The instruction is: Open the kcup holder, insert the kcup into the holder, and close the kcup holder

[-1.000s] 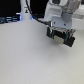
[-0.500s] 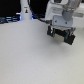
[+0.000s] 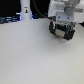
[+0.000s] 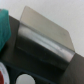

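Note:
My gripper (image 3: 62, 31) hangs above the white table at the exterior view's upper right. Its two dark fingers stand apart, and I make out nothing held between them. The kcup holder (image 4: 46, 39) fills the wrist view as a dark boxy unit with a grey, glossy face, seen from close above. My fingers do not show in that view. The holder cannot be made out in the exterior view. Kcups are in view.
A teal object (image 4: 6, 27) lies beside the holder. A reddish-topped pod (image 4: 3, 75) and a white-topped pod (image 4: 25, 79) show at the bottom of the wrist view. A white bottle-like thing (image 3: 25, 10) stands at the table's back edge.
The gripper has drifted slightly upward and away in the exterior view. Its fingers look the same.

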You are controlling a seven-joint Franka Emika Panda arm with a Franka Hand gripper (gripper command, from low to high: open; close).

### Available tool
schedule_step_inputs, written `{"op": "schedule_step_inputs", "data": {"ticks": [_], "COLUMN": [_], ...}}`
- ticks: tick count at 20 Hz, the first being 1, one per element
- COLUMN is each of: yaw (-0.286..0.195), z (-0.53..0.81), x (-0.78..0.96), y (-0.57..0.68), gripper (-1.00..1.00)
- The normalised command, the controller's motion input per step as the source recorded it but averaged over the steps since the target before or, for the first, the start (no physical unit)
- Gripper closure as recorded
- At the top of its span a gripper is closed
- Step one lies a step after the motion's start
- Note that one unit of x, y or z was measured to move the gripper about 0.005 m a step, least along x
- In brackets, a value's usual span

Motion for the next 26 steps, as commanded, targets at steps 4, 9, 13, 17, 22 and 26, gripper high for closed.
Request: {"op": "schedule_step_inputs", "data": {"ticks": [4, 9, 13, 17, 22, 26], "yaw": [0.075, 0.074, 0.079, 0.077, 0.032, -0.003], "z": [-0.06, -0.06, -0.05, 0.07, 0.86, 0.26], "x": [-0.61, -0.61, -0.61, -0.52, 0.11, 0.1], "y": [0.58, 0.58, 0.56, 0.56, 0.17, -0.02], "gripper": [-1.0, -1.0, -1.0, -1.0, -1.0, -1.0]}}
